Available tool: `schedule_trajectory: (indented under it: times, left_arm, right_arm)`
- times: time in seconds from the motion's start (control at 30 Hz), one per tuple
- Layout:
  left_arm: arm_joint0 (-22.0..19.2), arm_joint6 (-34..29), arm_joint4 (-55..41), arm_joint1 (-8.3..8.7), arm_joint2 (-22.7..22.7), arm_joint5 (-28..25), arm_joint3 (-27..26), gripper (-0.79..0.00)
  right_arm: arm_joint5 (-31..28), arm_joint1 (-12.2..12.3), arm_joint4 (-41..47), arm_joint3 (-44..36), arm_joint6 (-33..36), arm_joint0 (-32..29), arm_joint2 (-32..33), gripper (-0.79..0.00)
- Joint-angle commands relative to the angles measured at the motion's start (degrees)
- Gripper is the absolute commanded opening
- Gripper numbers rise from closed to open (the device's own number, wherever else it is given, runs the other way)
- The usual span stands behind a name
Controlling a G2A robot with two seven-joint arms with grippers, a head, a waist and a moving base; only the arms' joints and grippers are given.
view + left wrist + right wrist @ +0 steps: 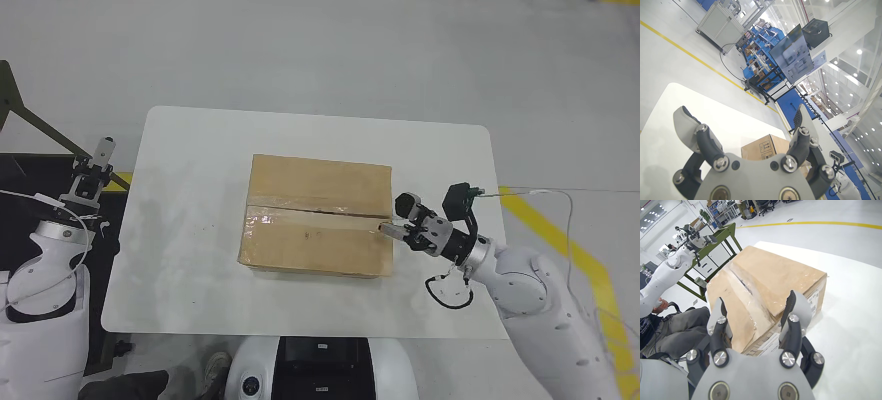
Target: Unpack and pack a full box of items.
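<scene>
right wrist view: my right claw, spread, hangs at the end of the box; i'd hook the seemingly split tape with one fingertip, left claw spread aside.

Box: flaps taped shut, contents hidden. In the left wrist view, the left pincer covers the box's lower part. In the right wrist view, the right pincer masks its near end. The label print is too small to read.

The left end effector sits out wide, right end effector angles inward, both with fingers apart.
</scene>
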Motion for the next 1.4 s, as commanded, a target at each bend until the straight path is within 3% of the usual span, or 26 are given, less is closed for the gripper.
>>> schedule_trajectory:
  times: [0.0, 0.1, 0.4, 0.73, 0.97, 1.37]
  left_arm:
    - [0.0, 0.0, 0.0, 0.00, 0.0, 0.0, 0.0, 0.000]
    - [0.0, 0.0, 0.0, 0.00, 0.0, 0.0, 0.0, 0.000]
    - [0.0, 0.0, 0.0, 0.00, 0.0, 0.0, 0.0, 0.000]
    - [0.0, 0.0, 0.0, 0.00, 0.0, 0.0, 0.0, 0.000]
    - [0.0, 0.0, 0.0, 0.00, 0.0, 0.0, 0.0, 0.000]
    - [0.0, 0.0, 0.0, 0.00, 0.0, 0.0, 0.0, 0.000]
  right_arm:
    - [0.2, 0.0, -0.2, 0.3, -0.2, 0.0, 0.0, -0.145]
    - [0.9, 0.0, -0.8, 0.5, -0.2, 0.0, 0.1, -0.329]
    - [2.1, -0.1, -1.4, 1.5, -0.2, 0.6, -0.3, -0.462]
    - [2.3, 0.0, -1.2, 1.8, -1.2, -0.1, 0.8, -0.785]
    - [1.4, 0.3, 2.1, -0.5, 1.4, -1.7, 2.1, -0.785]
    - [11.9, 1.2, 20.4, -8.6, 16.5, -1.8, 4.7, -0.785]
